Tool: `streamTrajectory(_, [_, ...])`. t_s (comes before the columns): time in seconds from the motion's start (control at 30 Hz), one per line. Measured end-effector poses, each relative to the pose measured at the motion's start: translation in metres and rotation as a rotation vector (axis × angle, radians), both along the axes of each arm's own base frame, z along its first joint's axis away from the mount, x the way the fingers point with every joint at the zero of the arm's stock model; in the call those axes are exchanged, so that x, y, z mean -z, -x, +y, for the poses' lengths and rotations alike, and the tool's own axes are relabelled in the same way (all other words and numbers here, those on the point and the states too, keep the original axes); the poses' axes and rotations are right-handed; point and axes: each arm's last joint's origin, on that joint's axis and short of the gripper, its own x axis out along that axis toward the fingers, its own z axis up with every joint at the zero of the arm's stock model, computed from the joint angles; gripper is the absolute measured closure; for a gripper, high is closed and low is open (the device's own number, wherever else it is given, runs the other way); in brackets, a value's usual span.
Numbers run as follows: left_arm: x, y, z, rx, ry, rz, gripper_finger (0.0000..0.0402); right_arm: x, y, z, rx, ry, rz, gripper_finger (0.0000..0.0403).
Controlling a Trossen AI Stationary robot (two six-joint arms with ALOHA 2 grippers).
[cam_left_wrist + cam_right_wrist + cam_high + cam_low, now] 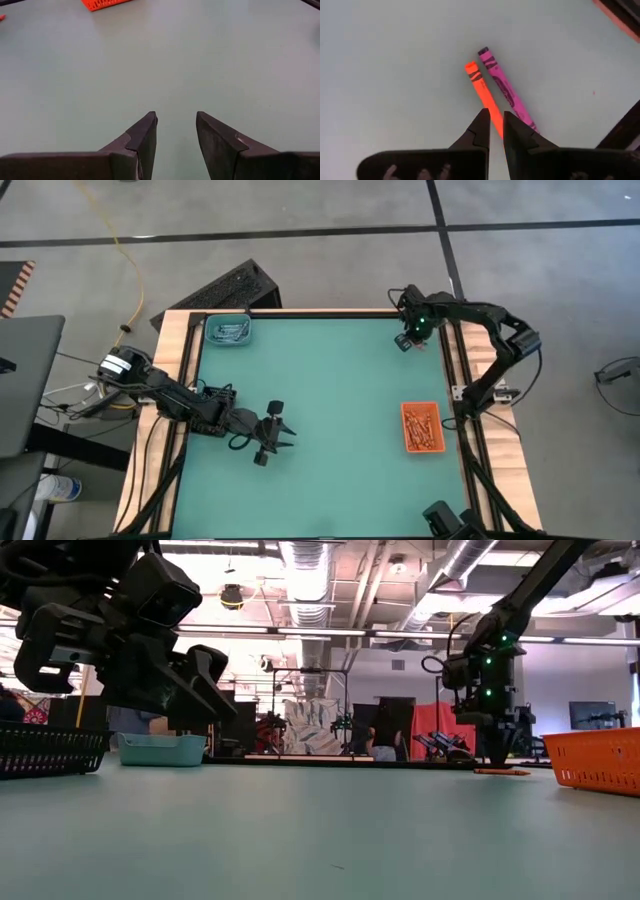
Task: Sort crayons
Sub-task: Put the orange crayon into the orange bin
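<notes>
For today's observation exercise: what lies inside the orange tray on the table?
Orange-red crayons lie heaped inside the orange tray. Any crayons beneath the top layer, and the tray's floor, are covered, so no count is possible.

Surface (pixel 320 400) pale teal-green with a light wood border. Two crayons lie side by side: orange-red crayon (pixel 481 86) and purple crayon (pixel 502 87), both with black wrapper markings. Orange tray (pixel 422 427), teal tray (pixel 229 331), black tray (pixel 50 748).

I find no legible text, brand, number or sign in any view. The orange crayon (pixel 481 87) and the purple crayon (pixel 504 90) carry dark wrapper markings, but I cannot read them as letters.
</notes>
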Motion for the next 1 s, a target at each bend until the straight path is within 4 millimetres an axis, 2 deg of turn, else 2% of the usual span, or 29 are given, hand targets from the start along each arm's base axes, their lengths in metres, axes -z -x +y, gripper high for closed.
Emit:
streamTrajectory(0.2, [0.0, 0.0, 0.0, 0.001, 0.005, 0.001, 0.0273, 0.021, -0.006, -0.005, 0.109, -0.056, 0.024, 0.0359])
streamTrajectory(0.3, [0.0, 0.0, 0.0, 0.009, 0.015, 0.003, 0.0273, 0.025, -0.011, -0.007, 0.114, -0.088, 0.045, 0.0358])
streamTrajectory(0.6, [0.001, 0.0, -0.001, 0.031, 0.016, 0.011, 0.0273, 0.019, -0.027, -0.011, 0.073, -0.08, 0.019, 0.0358])
streamTrajectory(0.83, [0.001, 0.001, -0.001, 0.033, 0.014, 0.014, 0.0273, 0.015, -0.03, -0.014, 0.061, -0.098, -0.039, 0.0359])
streamTrajectory(1.0, [0.002, 0.001, -0.001, 0.035, 0.012, 0.025, 0.0273, 0.016, -0.037, -0.006, 0.038, -0.13, -0.056, 0.0359])
